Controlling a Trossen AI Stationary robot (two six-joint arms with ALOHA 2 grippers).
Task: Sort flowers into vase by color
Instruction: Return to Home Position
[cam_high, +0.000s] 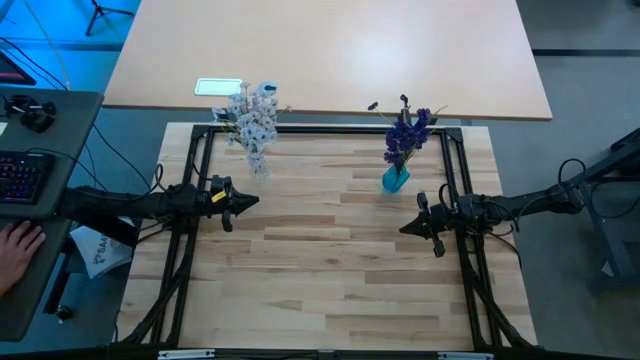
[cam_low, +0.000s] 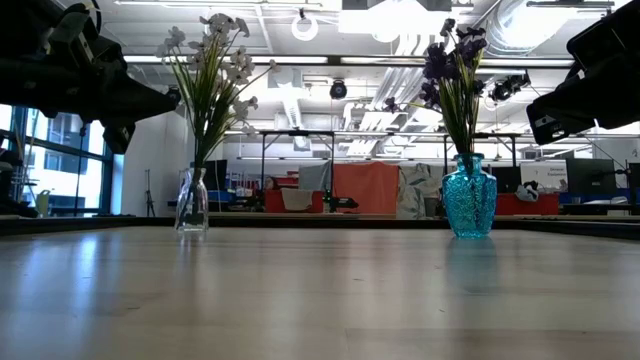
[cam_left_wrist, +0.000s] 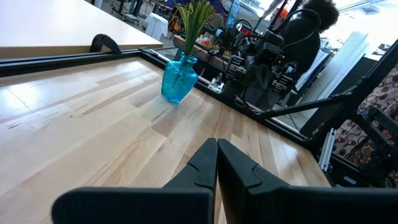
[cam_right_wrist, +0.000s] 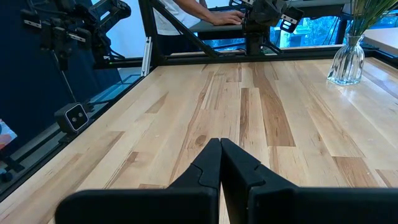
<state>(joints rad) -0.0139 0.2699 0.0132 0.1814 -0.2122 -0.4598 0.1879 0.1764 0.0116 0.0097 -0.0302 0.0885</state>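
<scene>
The table (cam_high: 330, 260) is light wood, with long planks in pale and darker brown stripes. A black frame (cam_high: 330, 130) runs round its edges. Near the back left corner the clear vase (cam_low: 191, 205) is see-through, with no colour of its own. The white flowers (cam_high: 253, 118) in it are whitish with a bit of pale blue, on green stems. Near the back right corner the blue vase (cam_low: 469, 198) is bright blue-green and looks speckled. The purple flowers (cam_high: 407, 130) in it are dark purple, on green stems too. My left gripper (cam_high: 250, 202) and my right gripper (cam_high: 405, 229) are black. My left arm has a small yellow mark (cam_high: 215, 197).
</scene>
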